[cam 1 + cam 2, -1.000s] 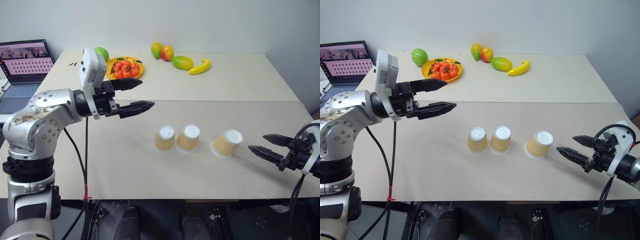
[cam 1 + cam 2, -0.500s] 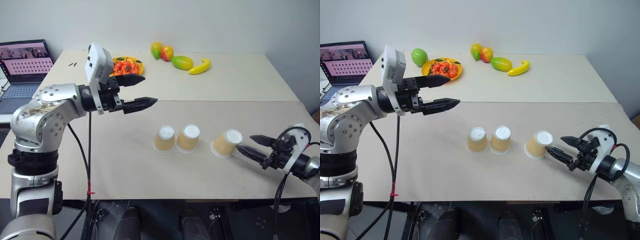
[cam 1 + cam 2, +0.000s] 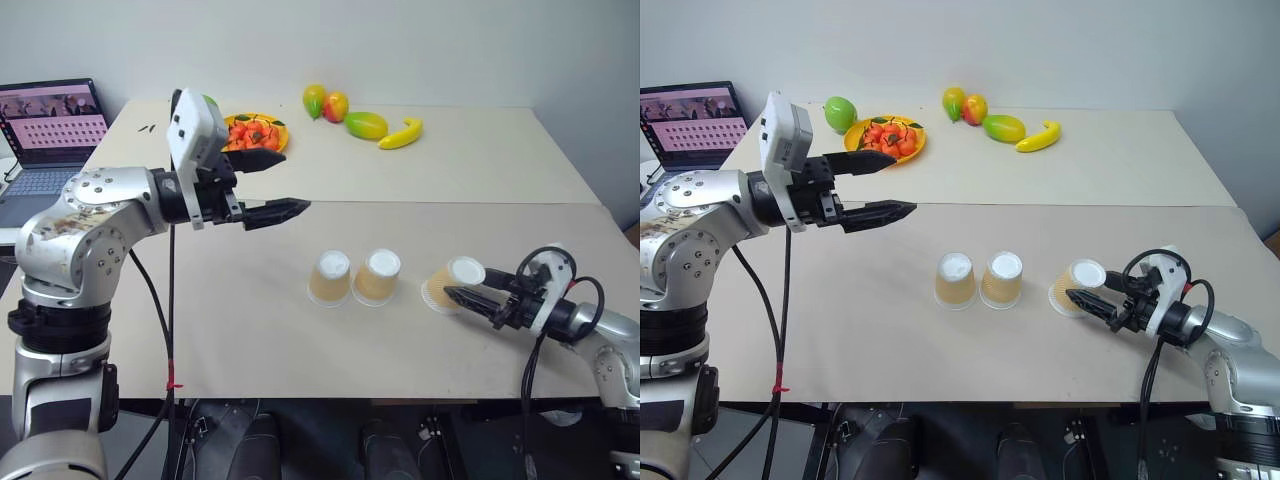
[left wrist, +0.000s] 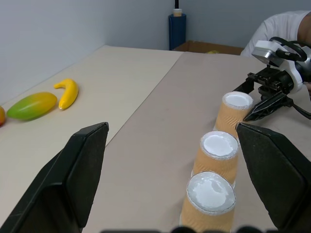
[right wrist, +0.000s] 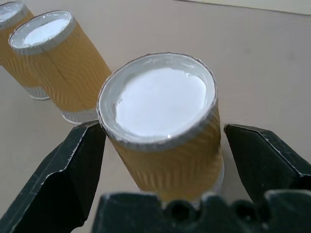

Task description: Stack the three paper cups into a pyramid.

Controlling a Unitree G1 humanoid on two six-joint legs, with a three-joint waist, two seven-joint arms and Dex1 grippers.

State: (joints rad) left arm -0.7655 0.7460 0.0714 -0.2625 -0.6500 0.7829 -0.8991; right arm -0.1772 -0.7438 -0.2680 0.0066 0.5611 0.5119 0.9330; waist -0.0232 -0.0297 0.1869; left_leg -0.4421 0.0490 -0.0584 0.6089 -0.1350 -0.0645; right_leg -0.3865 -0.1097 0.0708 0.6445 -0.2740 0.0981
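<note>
Since the earlier frames, the right tool (image 3: 1092, 289) has been brought in from the counter's right edge toward the rightmost cup (image 3: 1077, 288), and its spread fingers are now set on either side of that cup. In the right wrist view the cup (image 5: 163, 127) is seen between the two fingertips (image 5: 75, 162), with one finger close against its side; no squeeze is shown, so the tool is read as open around the cup rather than gripping it. That cup is upside down, with its white base turned up.

The other two cups, the middle cup (image 3: 1002, 279) and the leftmost cup (image 3: 955, 280), are placed upside down just beside each other on the tan counter (image 3: 890, 330), slightly apart from the rightmost one. No cup has been stacked yet.

The left tool (image 3: 885, 187) is held above the counter, well apart from the cups, with its fingers spread and nothing between them.

At the far side of the counter a yellow plate of red fruit (image 3: 885, 137), a green mango (image 3: 840, 113), a banana (image 3: 1038, 137) and further fruit (image 3: 1004, 128) are laid. A laptop (image 3: 690, 122) is placed at the left.
</note>
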